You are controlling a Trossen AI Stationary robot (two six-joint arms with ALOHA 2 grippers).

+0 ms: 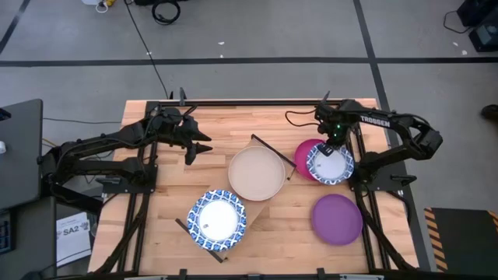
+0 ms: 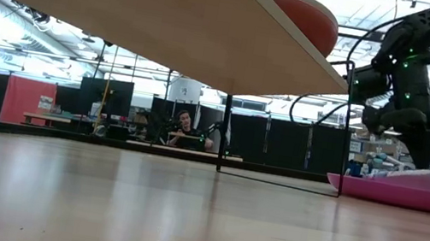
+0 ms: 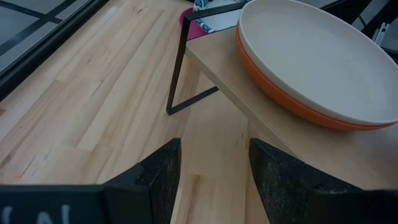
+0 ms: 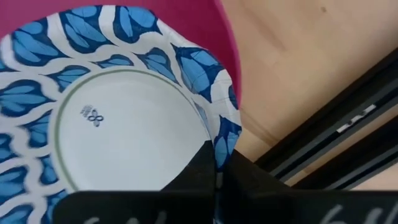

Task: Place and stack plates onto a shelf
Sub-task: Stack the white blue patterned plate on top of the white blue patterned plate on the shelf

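Ahead of the left gripper's [image 3: 211,171] spread jaws, the long light-wood shelf [image 1: 261,208] already holds a blue-rimmed white plate [image 1: 217,218] and a beige plate on an orange one [image 3: 311,62], while the right gripper [image 1: 330,145] pinches another blue-patterned plate's [image 4: 124,124] rim atop the magenta plate [image 1: 302,155], the round purple plate [image 1: 337,218] beyond still waiting.

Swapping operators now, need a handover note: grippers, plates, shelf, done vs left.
Right gripper: shut on the rim of the blue-rimmed plate, which lies on the magenta plate.
Left gripper: open, empty, waiting beside the shelf.
Done: beige plate stacked on the orange plate on the shelf; another blue-rimmed plate at the shelf's other end.
Left: the gripped plate, magenta plate and purple plate, all on the table.
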